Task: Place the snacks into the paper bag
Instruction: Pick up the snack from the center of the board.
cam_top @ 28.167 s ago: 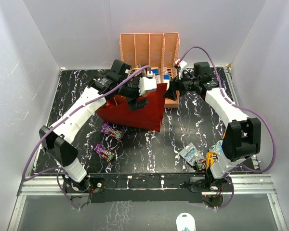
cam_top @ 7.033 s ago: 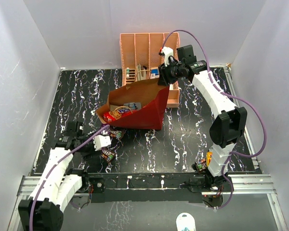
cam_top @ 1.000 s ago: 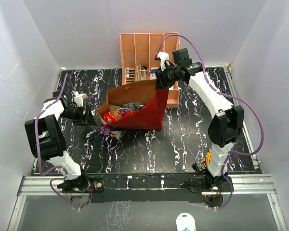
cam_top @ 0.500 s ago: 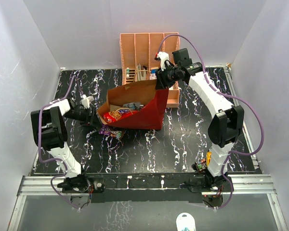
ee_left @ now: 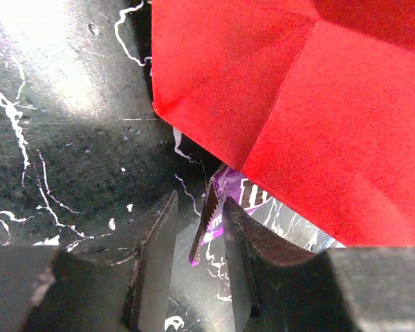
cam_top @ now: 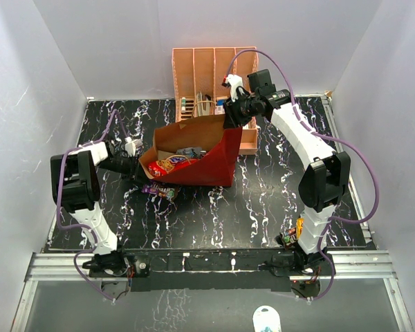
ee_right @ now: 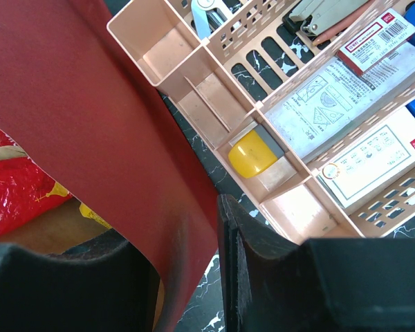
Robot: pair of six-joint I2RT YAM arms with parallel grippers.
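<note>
Left wrist cam: L gripper narrowly apart astride purple candy bar wrapper edge under paper bag; R gripper pinching bag rim beside peach organizer.

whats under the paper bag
A purple candy wrapper pokes out from under the paper bag at its near left corner, its end between the left gripper's open fingers. Most of it lies in plain view along the bag's near edge.
</note>
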